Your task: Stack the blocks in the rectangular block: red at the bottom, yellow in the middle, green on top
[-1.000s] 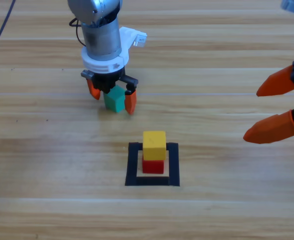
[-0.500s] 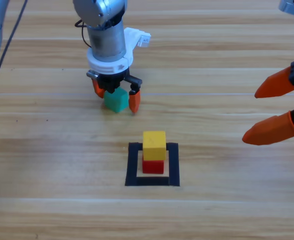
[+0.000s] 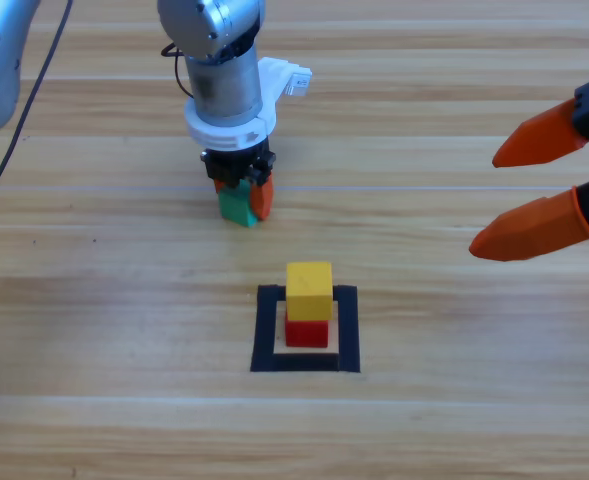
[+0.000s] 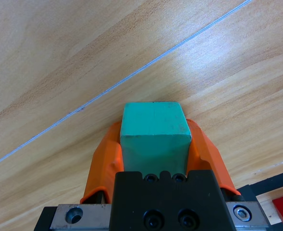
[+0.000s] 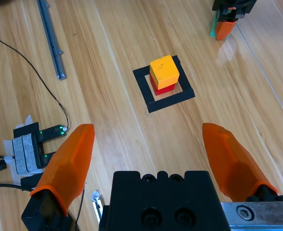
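Green cube: the teal-green cube [image 3: 236, 208] [image 4: 153, 130] sits clamped between my left fingers, an orange finger pressed flat against each of its side faces. In the high view it lies toward the far edge of the worktop, left of centre, well apart from the tape outline. Whether its underside touches the wood I cannot tell.

Left fingers: my left fingers [image 3: 242, 196] [image 4: 154, 149] are closed on the green cube, the arm coming straight down from the far edge. In the left wrist view the cube fills the gap between them and its top face shows in front of the black body.

Yellow cube: the yellow cube [image 3: 309, 290] [image 5: 164, 71] rests squarely on top of the red one, inside the outline.

Red cube: the red cube [image 3: 307, 332] [image 5: 162, 88] stands on the wood inside the outline; only its lower part shows under the yellow.

Tape outline: the black tape square [image 3: 267, 330] [image 5: 144, 88] lies near the middle of the worktop, toward the near edge, with bare wood around the two-cube stack.

Right fingers: my right fingers [image 3: 534, 184] [image 5: 153, 159] wait at the right edge of the worktop, spread wide with nothing between them, pointing toward the stack.

Worktop: pale wooden planks [image 3: 104, 330] run left to right.
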`<move>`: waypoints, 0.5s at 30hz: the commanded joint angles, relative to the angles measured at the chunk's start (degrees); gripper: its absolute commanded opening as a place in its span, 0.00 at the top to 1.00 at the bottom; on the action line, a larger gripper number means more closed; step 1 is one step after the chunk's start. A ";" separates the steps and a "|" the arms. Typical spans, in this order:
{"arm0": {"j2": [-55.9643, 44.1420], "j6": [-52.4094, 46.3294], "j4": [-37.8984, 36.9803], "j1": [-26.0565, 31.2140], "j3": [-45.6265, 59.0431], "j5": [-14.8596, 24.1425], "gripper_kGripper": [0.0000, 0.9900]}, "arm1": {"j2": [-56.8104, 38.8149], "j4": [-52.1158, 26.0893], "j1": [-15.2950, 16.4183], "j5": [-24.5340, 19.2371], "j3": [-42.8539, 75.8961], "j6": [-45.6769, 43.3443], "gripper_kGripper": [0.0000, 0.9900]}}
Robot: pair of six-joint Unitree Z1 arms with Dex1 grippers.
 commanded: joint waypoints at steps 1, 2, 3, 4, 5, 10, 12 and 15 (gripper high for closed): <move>2.39 -0.52 1.52 0.23 -0.06 0.41 1.00 | 0.73 0.91 -1.33 1.10 0.14 0.33 0.00; 1.95 -1.57 1.69 0.32 0.03 0.49 1.00 | 0.73 0.91 -1.33 1.10 0.14 0.33 0.00; 1.51 -2.45 1.87 0.32 0.03 0.49 1.00 | 0.73 0.91 -1.33 1.10 0.14 0.33 0.00; 0.89 -4.04 2.22 0.32 0.03 0.67 1.00 | 0.73 0.91 -1.33 1.19 0.05 0.41 0.00; -0.25 -6.58 3.63 0.41 0.03 1.11 1.00 | 0.73 0.91 -1.33 1.27 0.05 0.41 0.00; -4.99 -13.53 5.38 1.11 0.99 -0.82 1.00 | 1.17 0.91 -1.33 2.07 -0.39 0.41 0.00; -6.75 -14.85 5.38 1.29 1.79 -2.41 1.00 | 1.61 0.91 -1.33 2.50 -0.65 0.41 0.00; -10.36 -17.83 5.47 1.11 5.48 -3.02 1.00 | 1.96 0.91 -1.33 2.68 -1.00 0.41 0.00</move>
